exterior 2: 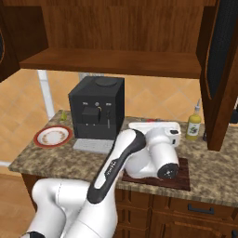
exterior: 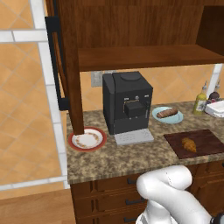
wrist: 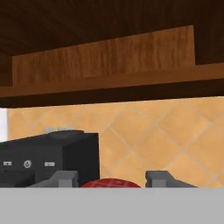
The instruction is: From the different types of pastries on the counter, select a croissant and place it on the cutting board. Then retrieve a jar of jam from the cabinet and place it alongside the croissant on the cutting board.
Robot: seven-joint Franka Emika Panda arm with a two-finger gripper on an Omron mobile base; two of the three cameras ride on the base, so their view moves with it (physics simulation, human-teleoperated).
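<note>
The croissant [exterior: 189,145] lay on the cutting board [exterior: 205,139] at the right edge of the left base view, near the board's left half. The board rested flat on the desk [exterior: 122,159], right of the black coffee machine [exterior: 127,103]. Behind the board, a pale blue plate [exterior: 158,118] carried the long brown pastry [exterior: 167,113]. At the left end of the desk sat a red-rimmed plate [exterior: 87,139], just beside the lower end of the open cabinet door [exterior: 70,65]. A yellow-green bottle [exterior: 200,102] stood at the upper right of that frame, near the robot's white hand [exterior: 216,107].

In the right base view the arm [exterior 2: 139,158] bent over the cutting board [exterior 2: 185,179], hiding most of it. The cabinet [exterior 2: 116,60] shelf ran across the top of that frame.

In the hand view, the hand [wrist: 113,179] sat at the bottom centre, its two tips narrowly set on either side of a red lid, holding the jar of jam [wrist: 110,183]. The coffee machine [wrist: 48,159] showed at lower left, the cabinet shelf [wrist: 109,83] above.
</note>
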